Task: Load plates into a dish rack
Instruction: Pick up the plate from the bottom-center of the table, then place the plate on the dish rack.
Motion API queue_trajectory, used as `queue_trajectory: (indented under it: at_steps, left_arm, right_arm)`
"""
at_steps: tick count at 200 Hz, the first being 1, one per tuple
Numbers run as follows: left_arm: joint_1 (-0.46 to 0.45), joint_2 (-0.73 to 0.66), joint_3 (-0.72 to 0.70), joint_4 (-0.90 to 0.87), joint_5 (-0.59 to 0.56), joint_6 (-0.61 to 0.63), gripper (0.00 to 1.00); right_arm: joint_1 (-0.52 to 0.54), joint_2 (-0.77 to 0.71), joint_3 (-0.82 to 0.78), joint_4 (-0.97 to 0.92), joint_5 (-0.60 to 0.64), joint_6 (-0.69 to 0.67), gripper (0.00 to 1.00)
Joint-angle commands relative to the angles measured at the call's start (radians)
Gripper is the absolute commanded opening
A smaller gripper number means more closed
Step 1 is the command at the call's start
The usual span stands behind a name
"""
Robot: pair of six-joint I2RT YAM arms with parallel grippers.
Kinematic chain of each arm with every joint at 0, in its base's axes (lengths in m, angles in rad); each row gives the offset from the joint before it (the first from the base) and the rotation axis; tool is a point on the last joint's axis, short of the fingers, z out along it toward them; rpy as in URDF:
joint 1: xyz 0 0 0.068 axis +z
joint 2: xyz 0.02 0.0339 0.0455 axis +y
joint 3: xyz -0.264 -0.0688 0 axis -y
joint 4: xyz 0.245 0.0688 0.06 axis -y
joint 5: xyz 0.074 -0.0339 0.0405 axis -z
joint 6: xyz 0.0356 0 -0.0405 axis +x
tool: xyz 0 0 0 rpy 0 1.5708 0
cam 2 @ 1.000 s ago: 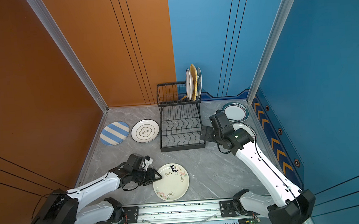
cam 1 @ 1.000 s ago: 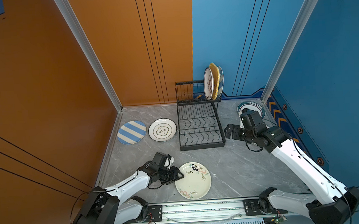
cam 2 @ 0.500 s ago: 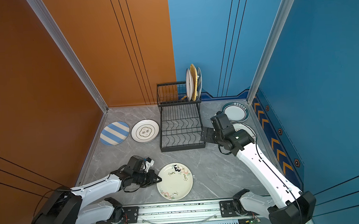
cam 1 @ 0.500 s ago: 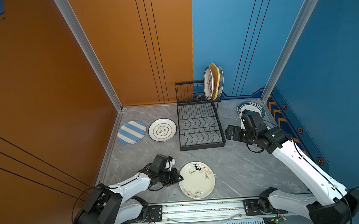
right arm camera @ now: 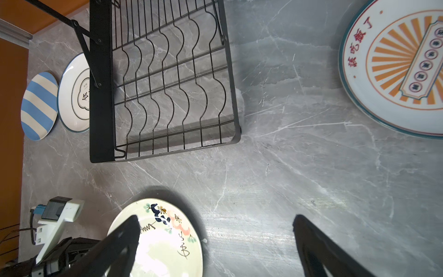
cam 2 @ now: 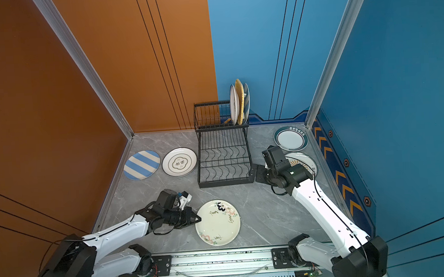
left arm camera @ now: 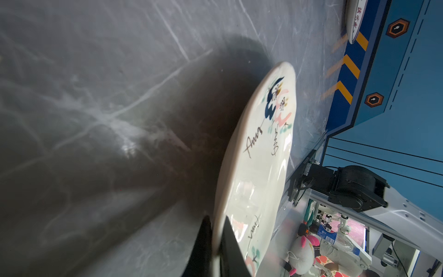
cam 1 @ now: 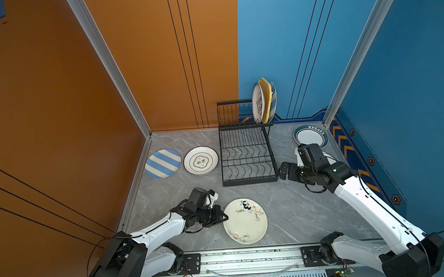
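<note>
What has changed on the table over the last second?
The left end effector eased forward and closed on the rim of the flowered plate, nudging it slightly toward the robot's right. The right end effector stays open beside the rack, but has come down a little. The standing plates in the rack, the striped plate and the others lying flat are unchanged.

Grey marble-patterned desk (cam 1: 299,205), enclosed on three sides. Orange wall panels (cam 1: 55,102) with thin black lines line its left edge and the left half of the far edge; blue wall panels (cam 1: 410,80) line the rest. Aluminium posts (cam 1: 108,64) mark the far corners. Orange-chevron skirting (cam 1: 348,144) follows the right edge, an aluminium rail (cam 1: 249,258) the near edge.
</note>
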Motion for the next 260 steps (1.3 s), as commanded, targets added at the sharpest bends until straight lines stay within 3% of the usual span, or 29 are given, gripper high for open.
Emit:
queue_trajectory:
  at_steps: [1, 130, 171, 234, 260]
  left_arm:
    - [0.0, 0.005, 0.048, 0.021, 0.051, -0.009, 0.0]
    - [0.074, 0.024, 0.259, 0.14, 0.226, -0.053, 0.0]
    - [0.107, 0.059, 0.299, 0.172, 0.271, -0.039, 0.0]
    - [0.125, 0.116, 0.353, 0.195, 0.317, -0.02, 0.0]
    - [0.128, 0.126, 0.362, 0.2, 0.323, -0.02, 0.0]
  right_arm:
    - [-0.014, -0.009, -0.039, 0.034, -0.1, 0.018, 1.0]
    - [-0.039, 0.104, -0.155, 0.227, -0.579, 0.071, 0.98]
    - [-0.042, 0.141, -0.193, 0.346, -0.721, 0.123, 0.79]
    - [-0.033, 0.178, -0.19, 0.431, -0.78, 0.163, 0.55]
    - [-0.025, 0.193, -0.183, 0.456, -0.786, 0.177, 0.39]
